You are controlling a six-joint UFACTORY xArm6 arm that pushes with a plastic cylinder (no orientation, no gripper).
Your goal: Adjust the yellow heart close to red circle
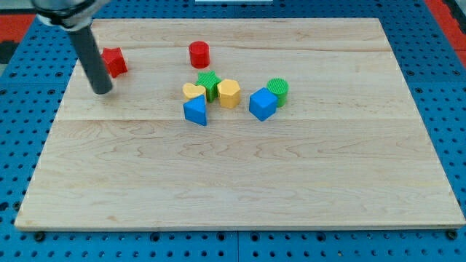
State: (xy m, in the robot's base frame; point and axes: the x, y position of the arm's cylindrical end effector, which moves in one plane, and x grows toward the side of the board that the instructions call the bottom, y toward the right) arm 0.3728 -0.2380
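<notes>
The yellow heart (193, 90) lies mid-board, touching the green star (210, 82) and the blue triangle (196, 111) nearer us. The red circle (199, 54) stands farther back, apart. My tip (103, 90), a bare rod without jaws, rests well left, seemingly just beside the red star (113, 62).

One raised view looks down across the whole board (240, 182).

Pale wooden board (240, 182) rests on blue perforated surface (451, 87).
</notes>
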